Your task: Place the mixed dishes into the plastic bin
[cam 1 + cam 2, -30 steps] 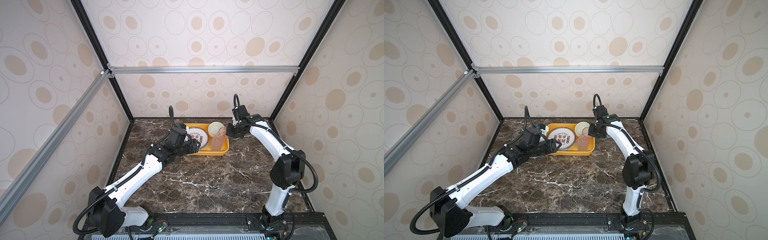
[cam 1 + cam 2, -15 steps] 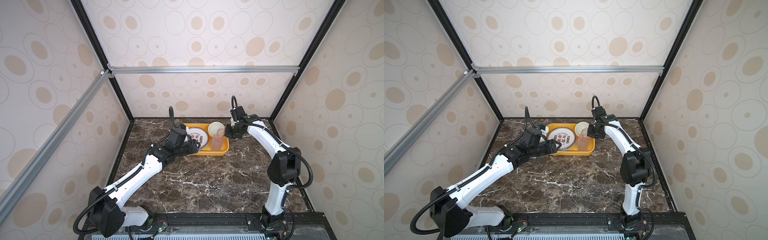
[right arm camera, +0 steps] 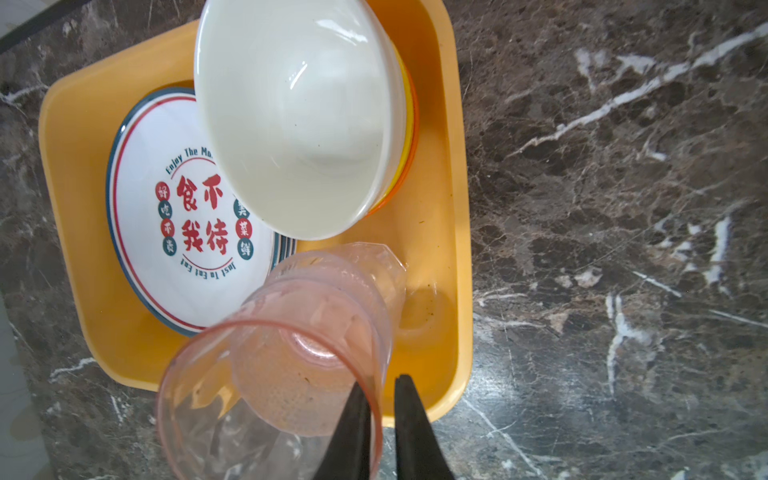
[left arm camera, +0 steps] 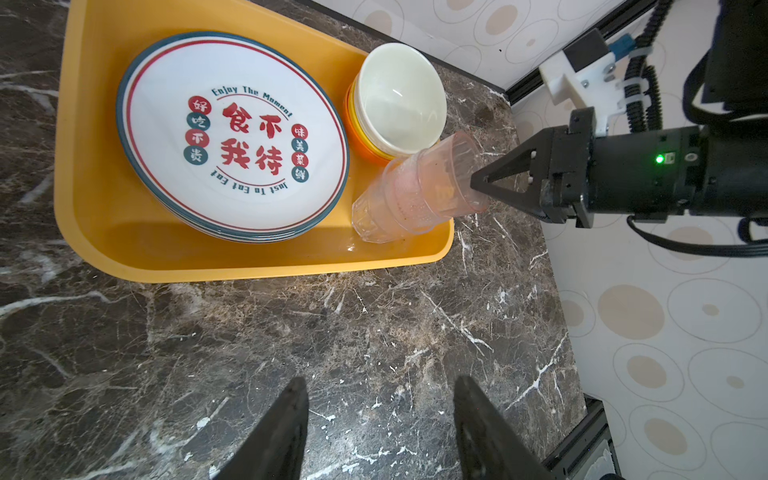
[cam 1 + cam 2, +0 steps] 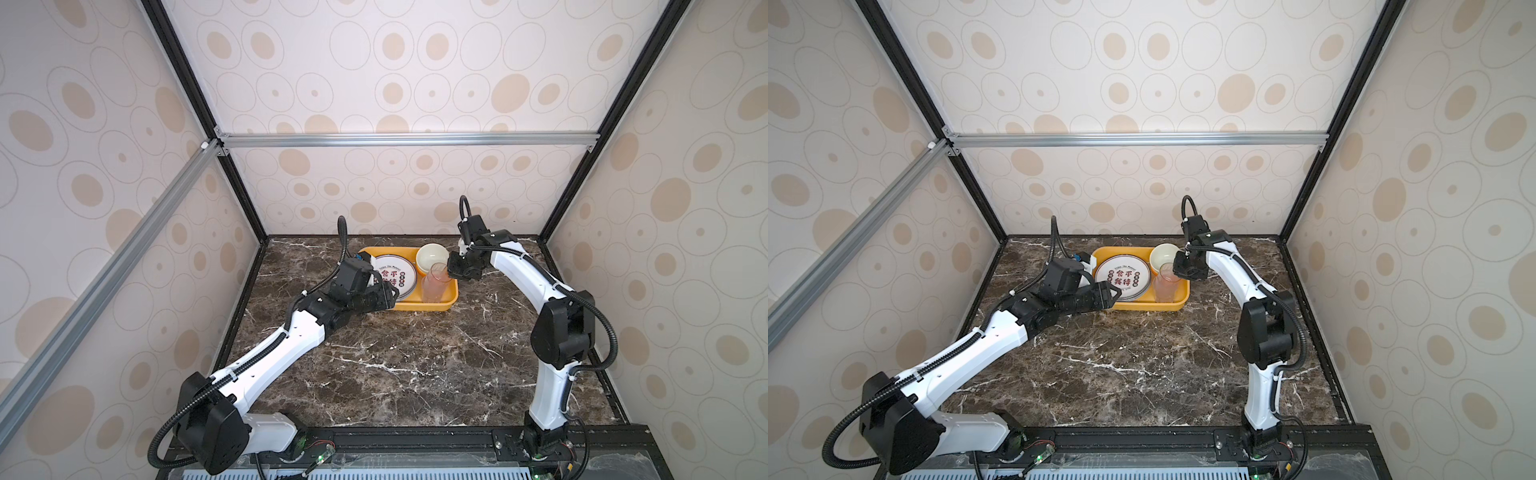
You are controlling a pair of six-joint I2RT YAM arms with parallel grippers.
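Progress seems almost complete. In both top views the plastic bin (image 5: 419,308) sits at the far middle of the marble table (image 5: 415,365), and every dish I can find is inside it. The plates (image 5: 392,272) are stacked in the left part. The bowls (image 5: 432,257) are nested in the far right corner, and the cups (image 5: 436,282) stand nested in the near right corner. No dish is visible on the table outside the bin. What is left, in my judgement, is only that the right gripper (image 3: 380,382) frees the top pink cup and draws away.

The right wrist view gives what the top views cannot. The fingers (image 3: 353,424) stand a little apart with the wall of the top pink cup between them, one inside the rim and one outside. A thin gap shows beside the outer finger, but whether they pinch the wall or only straddle it I cannot tell.

The left wrist view shows the sides of the stacks: orange and yellow bowls under the cream one, several plates under the printed one, and a clear faceted cup lowest under the pink. From there the right gripper's tips look nearly together at the cup rim. The left gripper (image 4: 380,386) is open and empty, hovering over bare table near the bin's front-left corner.
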